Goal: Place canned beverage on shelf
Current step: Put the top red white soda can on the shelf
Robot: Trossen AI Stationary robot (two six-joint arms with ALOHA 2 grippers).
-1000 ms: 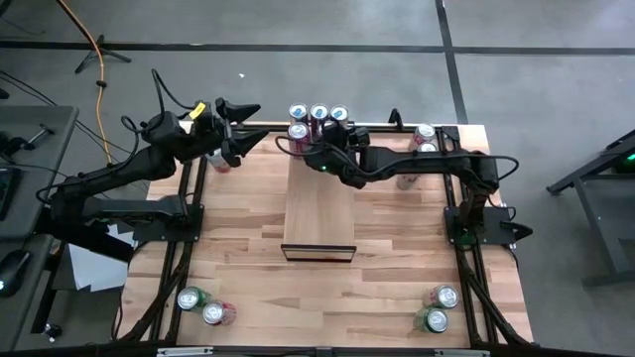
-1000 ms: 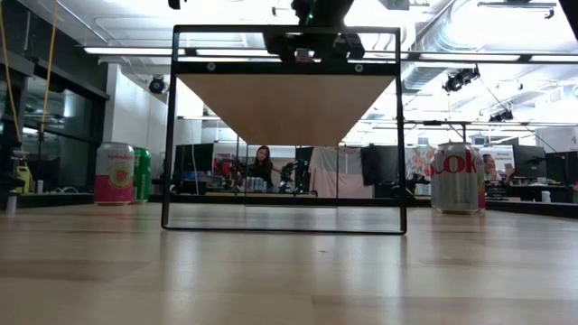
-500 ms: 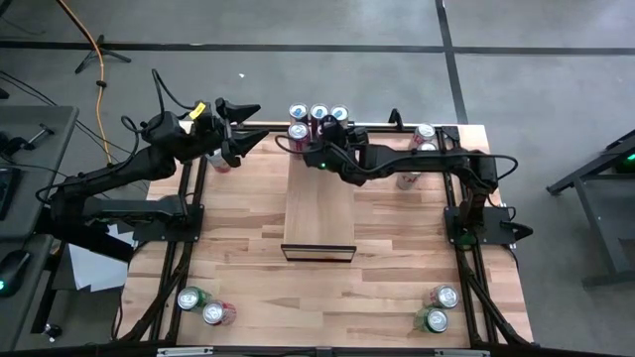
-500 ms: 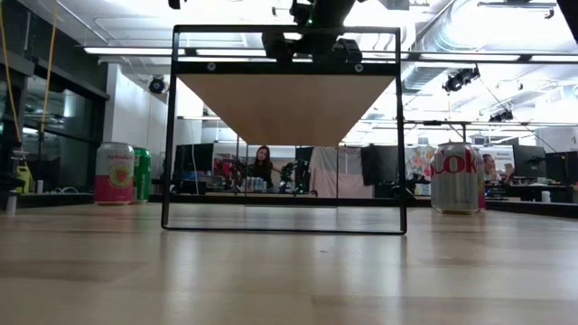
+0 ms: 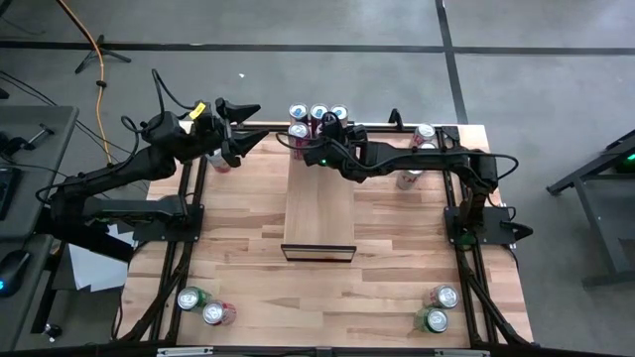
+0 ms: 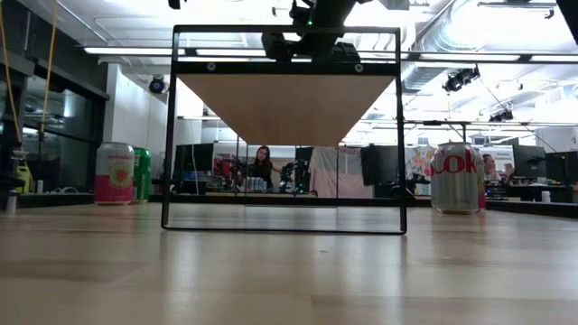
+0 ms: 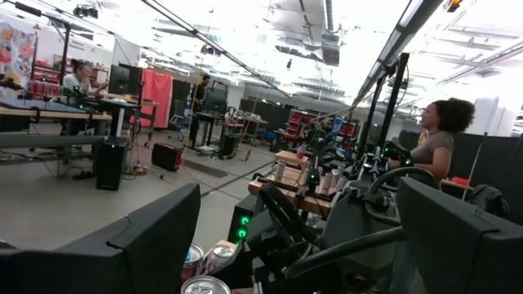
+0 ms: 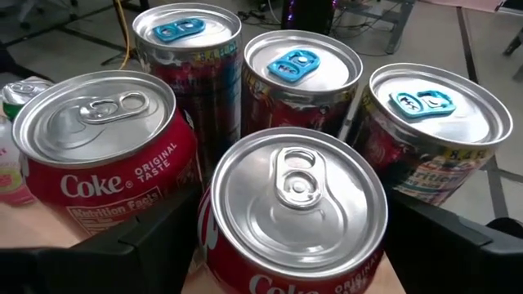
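The shelf (image 5: 319,213) is a pale wood panel with a dark frame (image 6: 284,126) at its near end. Several cans stand together at its far end (image 5: 318,113): a Coke can (image 8: 98,155) and three with blue tabs (image 8: 302,77). My right gripper (image 5: 316,142) is over that end, shut on another Coke can (image 8: 294,212) in front of them. My left gripper (image 5: 238,127) hovers open and empty at the table's far left. Its fingers also show wide apart in the left wrist view (image 7: 302,245). My right gripper pinches the front Coke can by its side wall, just under the top rim (image 8: 211,224), one finger (image 8: 147,241) on each side. The fingers come from the table's right, slanting down. The can stands upright. Whether its bottom rests on the shelf is hidden.
A pink can (image 6: 114,173) and a green can (image 6: 143,173) stand on the tabletop at the near left, with two more at the near right (image 5: 444,296). Others stand at the far right (image 5: 425,132). A pink can (image 5: 220,162) stands below my left gripper.
My right gripper has gone a little toward the table's left and far edge, closer to the cluster of cans at the shelf's far end.
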